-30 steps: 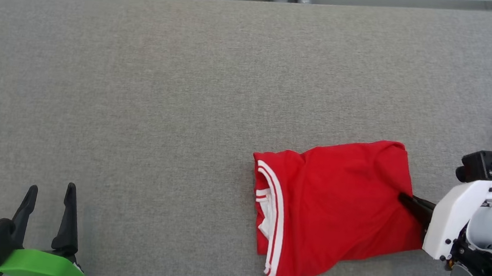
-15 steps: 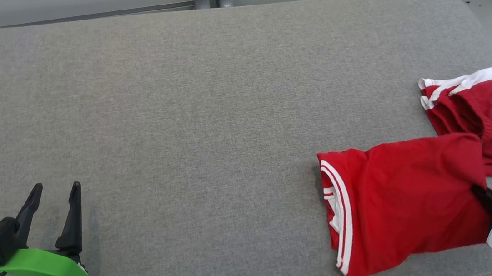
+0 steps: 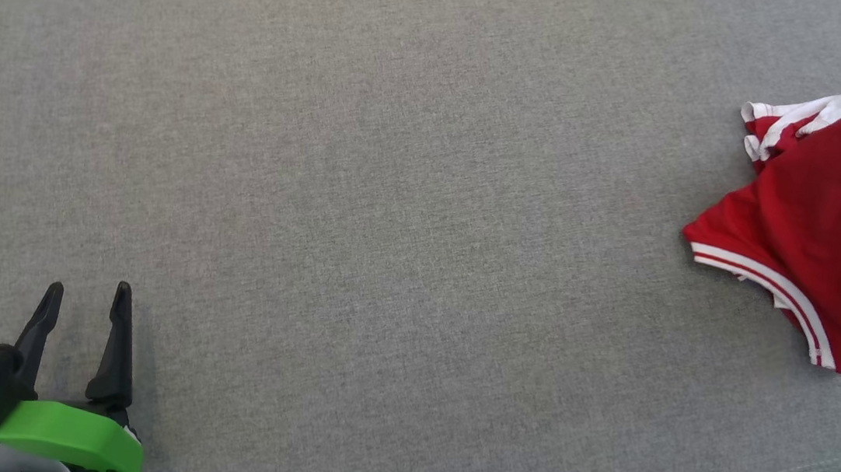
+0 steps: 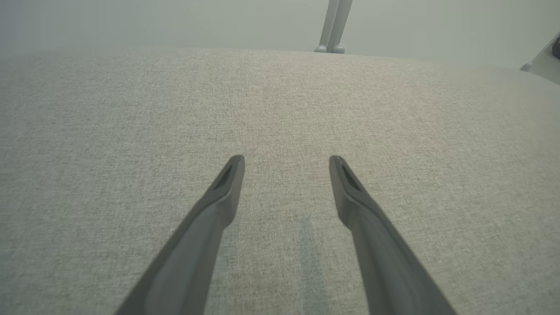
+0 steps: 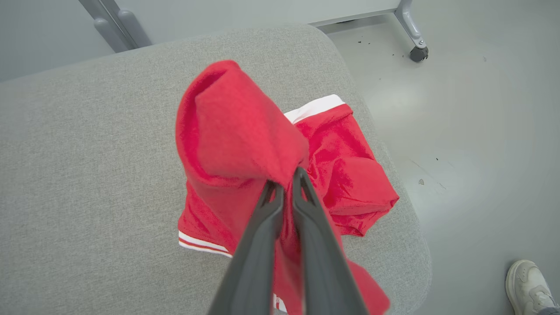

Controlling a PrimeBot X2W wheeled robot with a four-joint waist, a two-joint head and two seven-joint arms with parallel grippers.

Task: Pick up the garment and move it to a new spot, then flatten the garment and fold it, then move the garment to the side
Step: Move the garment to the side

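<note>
- Since a second earlier, the folded red garment with white striped trim [image 3: 836, 225] had left its flat spot on the grey fabric-covered desk [image 3: 394, 186] and had been carried toward the desk's right end. The head camera had also swung, so part of that shift was the camera's own.
- The right jaws were pressed together, pinching a bunched edge of the garment. In the right wrist view the cloth hung lifted from that single pinch, billowing into a hooded fold above it.
- A second red garment with a white band [image 5: 345, 170] lay crumpled near the desk's rounded right corner. The held garment hung over it; whether the two touched could not be told.
- The left jaws stood spread wide and empty, low over bare desk at the lower left of the head view, well apart from both garments.
- A person's white shoe [image 5: 527, 280] showed on the floor beyond the corner.
- Judged from this, the last step, moving the garment aside, was under way. The one-point lift seemed likely to loosen the fold, and setting it down risked landing it on the other garment.
</note>
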